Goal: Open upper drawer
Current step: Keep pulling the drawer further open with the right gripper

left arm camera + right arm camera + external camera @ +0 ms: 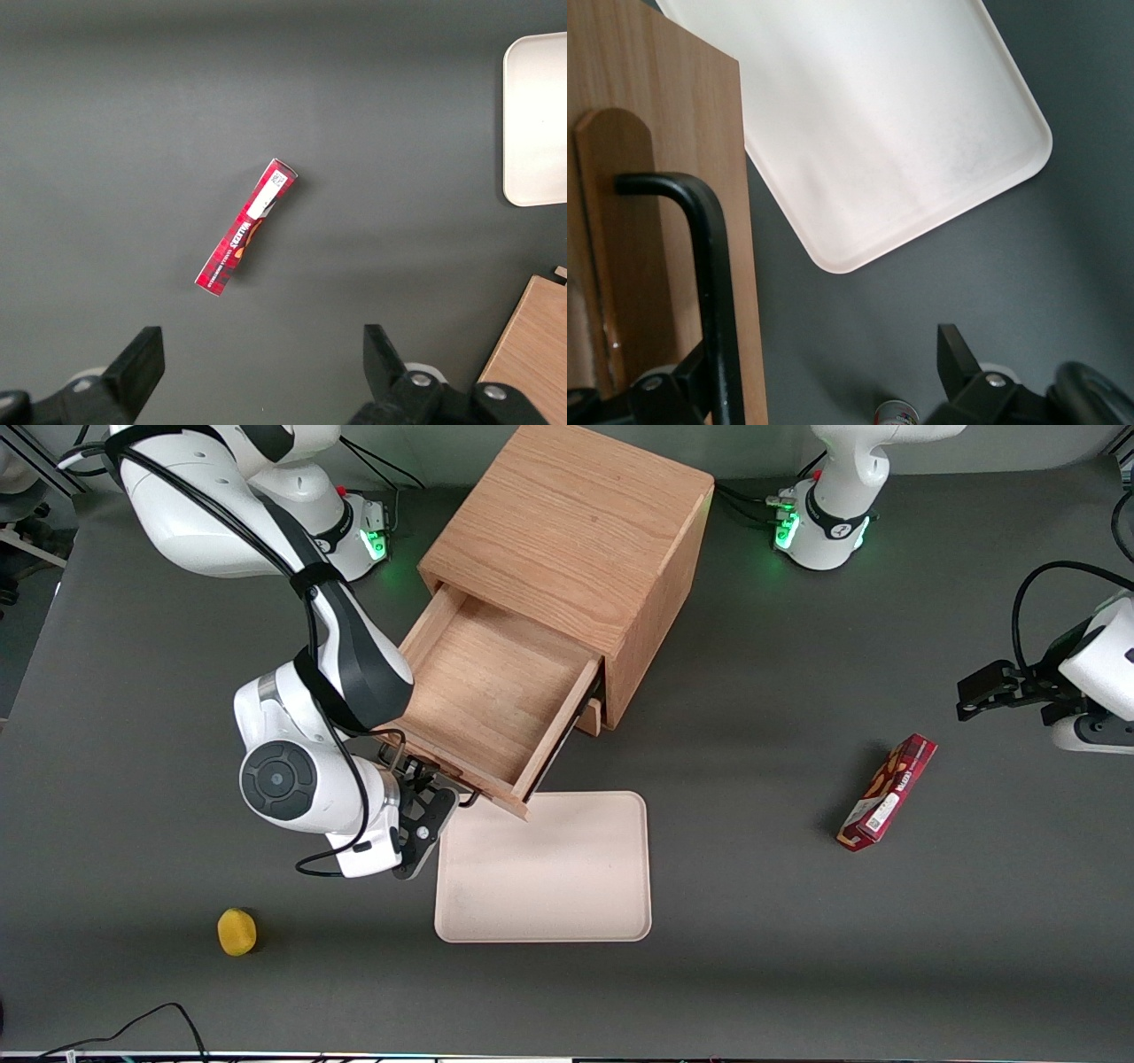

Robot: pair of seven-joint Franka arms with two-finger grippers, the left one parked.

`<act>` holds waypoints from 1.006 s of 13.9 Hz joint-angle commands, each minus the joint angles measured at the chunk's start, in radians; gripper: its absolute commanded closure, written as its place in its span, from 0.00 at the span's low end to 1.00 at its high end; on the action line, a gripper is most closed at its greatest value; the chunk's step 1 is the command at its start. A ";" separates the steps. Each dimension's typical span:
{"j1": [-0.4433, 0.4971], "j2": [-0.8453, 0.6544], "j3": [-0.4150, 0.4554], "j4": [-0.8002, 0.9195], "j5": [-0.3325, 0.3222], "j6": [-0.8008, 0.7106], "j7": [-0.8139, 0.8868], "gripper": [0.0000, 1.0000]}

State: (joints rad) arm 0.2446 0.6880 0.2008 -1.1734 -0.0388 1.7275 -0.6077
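The upper drawer (487, 691) of the wooden cabinet (576, 531) stands pulled far out, and its plain wood inside is bare. My right gripper (425, 815) is just in front of the drawer's front panel, nearer the front camera, at the working arm's end of the panel. In the right wrist view the gripper (824, 372) is open. The drawer's black handle (713, 266) runs close beside one finger (682, 390), and the other finger (957, 363) stands well apart over the table. Nothing is gripped.
A cream tray (545, 868) lies on the grey table under the drawer's front, also in the right wrist view (877, 115). A yellow object (236, 932) lies nearer the front camera. A red box (888, 791) lies toward the parked arm's end. A small round can top (897, 412) shows below the gripper.
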 commanded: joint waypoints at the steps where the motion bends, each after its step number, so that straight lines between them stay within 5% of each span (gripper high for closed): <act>1: 0.013 0.031 -0.047 0.076 -0.021 -0.009 -0.044 0.00; 14: 0.015 0.016 -0.040 0.155 -0.012 -0.173 -0.043 0.00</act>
State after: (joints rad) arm 0.2492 0.6907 0.1740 -1.0907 -0.0389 1.6170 -0.6295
